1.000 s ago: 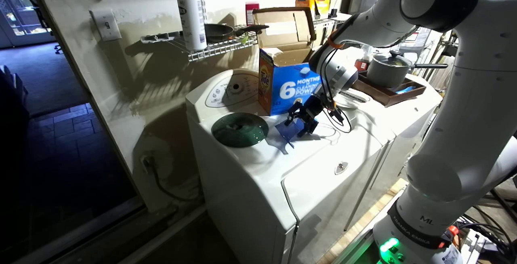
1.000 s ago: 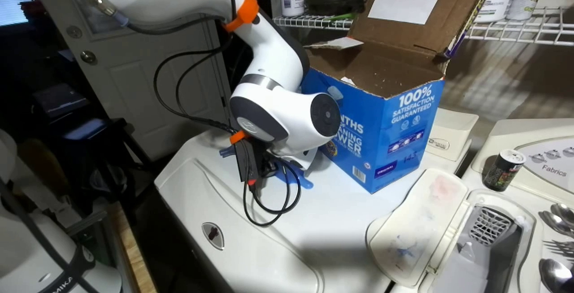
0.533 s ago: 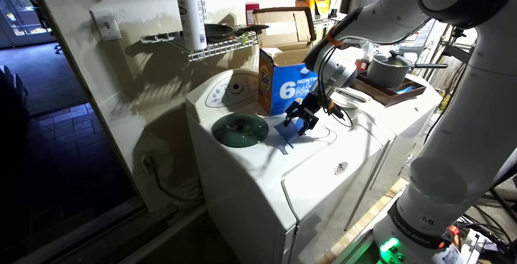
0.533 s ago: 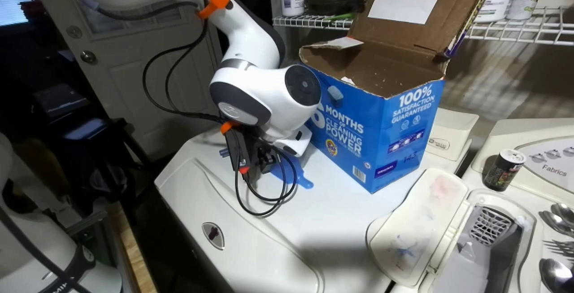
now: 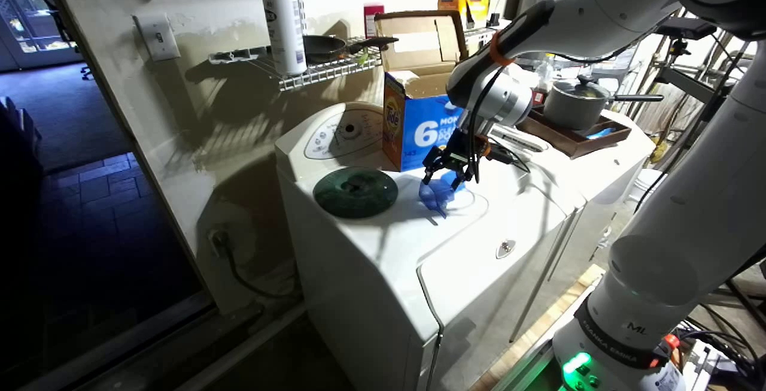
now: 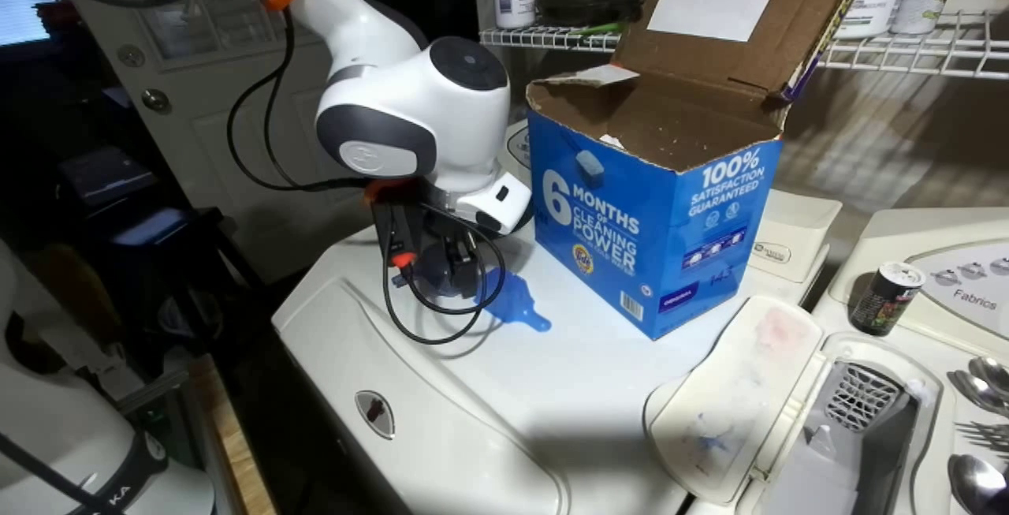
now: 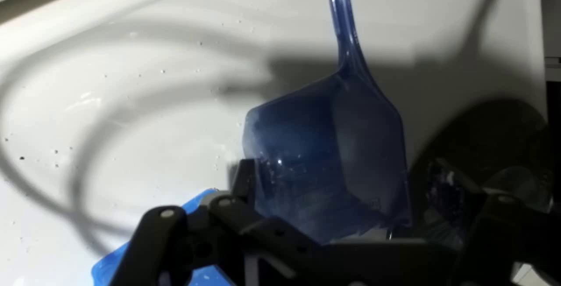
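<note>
A household laundry area, it seems. Two white laundry machines [image 5: 353, 271] stand side by side, one with a control panel [image 6: 973, 282] reading "Fabrics", and a Tide detergent box [image 6: 658, 203] sits on top

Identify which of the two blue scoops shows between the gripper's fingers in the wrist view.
The darker blue scoop: its wide end shows between the fingers of the open gripper. The brighter blue scoop lies outside them, near the detergent box.

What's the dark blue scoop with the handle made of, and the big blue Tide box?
The dark blue scoop looks like shiny plastic: it's see-through, with bright glints. The Tide box is probably cardboard, printed smooth outside: its inside is plain brown, with rough edges.
</note>
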